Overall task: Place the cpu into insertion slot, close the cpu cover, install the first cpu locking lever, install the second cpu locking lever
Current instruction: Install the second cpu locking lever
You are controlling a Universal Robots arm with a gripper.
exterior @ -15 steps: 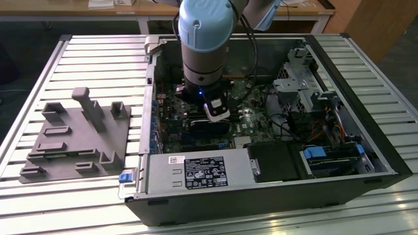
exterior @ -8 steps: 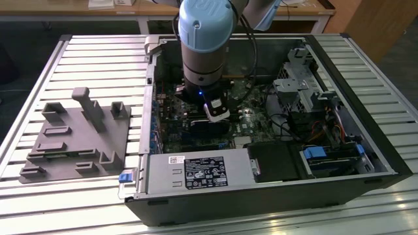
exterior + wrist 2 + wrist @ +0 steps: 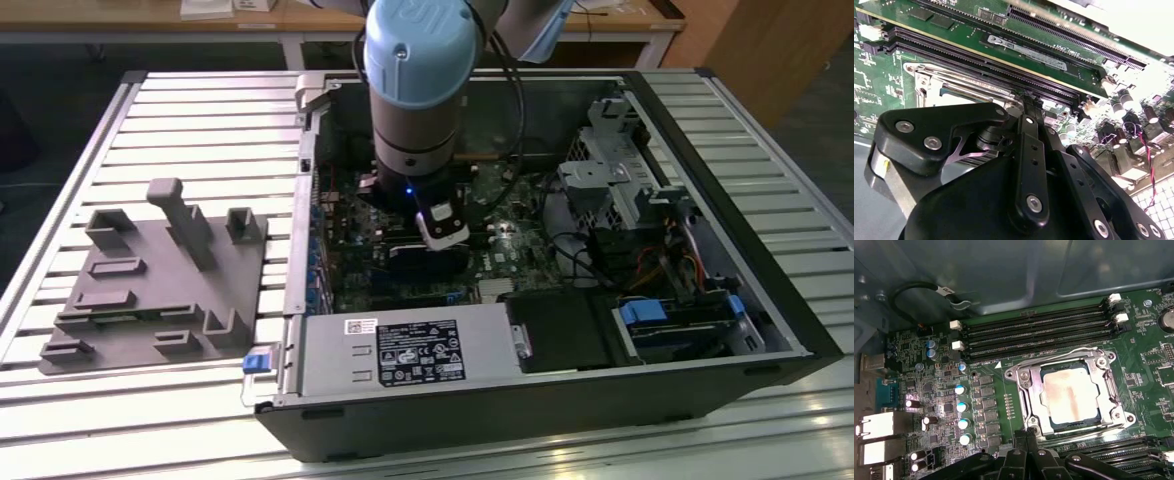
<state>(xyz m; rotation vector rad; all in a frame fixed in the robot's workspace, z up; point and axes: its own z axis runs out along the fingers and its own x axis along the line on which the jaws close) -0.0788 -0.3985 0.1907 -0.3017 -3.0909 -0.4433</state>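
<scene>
Gripper (image 3: 1026, 437) tips maybe hidden behind cpu cover (image 3: 1036, 407) edge.

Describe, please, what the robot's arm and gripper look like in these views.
In the exterior view the arm is a grey cylinder with a light blue joint cap, a black cable alongside, and a white-and-black wrist unit with a small blue light. In the second wrist view the gripper is matte black linkage plates with silver screws.

Your gripper (image 3: 1030, 107) sits low over the green motherboard (image 3: 874, 75), its black fingers (image 3: 1029, 150) drawn together at the tips. Just beyond those tips lies the cpu cover (image 3: 949, 82) — grey metal frame — with long black memory slots (image 3: 1004, 67) farther out.
</scene>
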